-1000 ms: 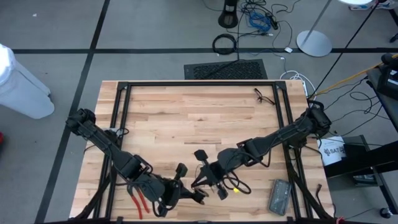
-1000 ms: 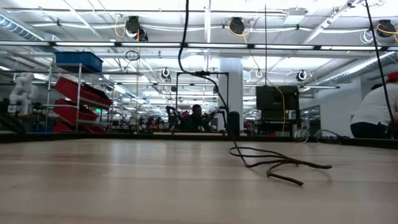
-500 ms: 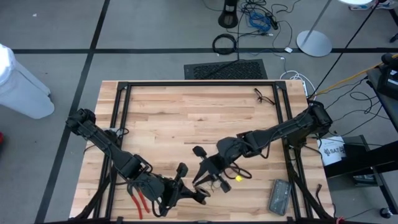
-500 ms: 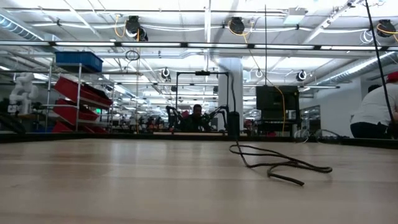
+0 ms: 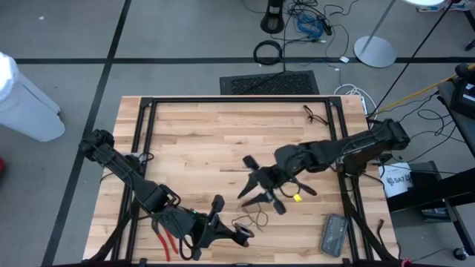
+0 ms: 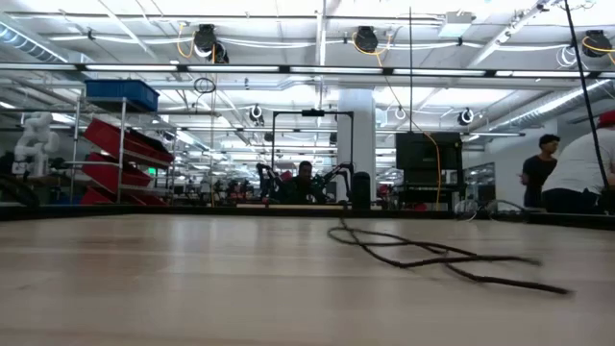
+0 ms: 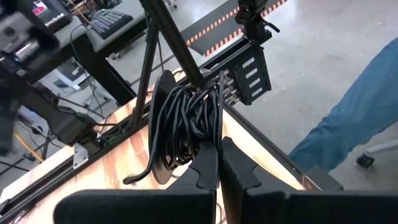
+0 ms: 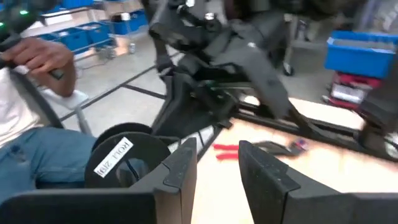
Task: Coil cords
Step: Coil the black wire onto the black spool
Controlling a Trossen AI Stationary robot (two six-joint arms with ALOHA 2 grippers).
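Note:
Near the table's front edge my left gripper (image 5: pixel 239 234) is shut on a wound bundle of thin black cord (image 7: pixel 186 118) with a round dark puck (image 7: pixel 163 134) at its side. A loose stretch of cord (image 5: pixel 257 219) lies in thin loops on the wood just beyond it, and in the low view the cord (image 6: pixel 432 258) lies flat. My right gripper (image 5: pixel 260 190) hovers open over the table's middle, beyond those loops, with nothing between its fingers (image 8: pixel 180 165). My left gripper pinches the bundle's near end (image 7: pixel 200 144) between its two shut fingers. The fingers come nearly level, slanting a little down, from the table's left. The bundle stands out beyond the fingertips, and one strand (image 7: pixel 138 177) droops from it.
Red-handled pliers (image 5: pixel 166 241) lie by the left arm at the front edge. A grey device (image 5: pixel 333 233) sits at the front right, and a small dark tangle (image 5: pixel 315 114) at the far right. A person sits just off the table in both wrist views.
My right gripper has opened and gone up and toward the table's far right, away from my left gripper. The cord strand that rose upright in the low view has fallen and now lies spread flat on the wood.

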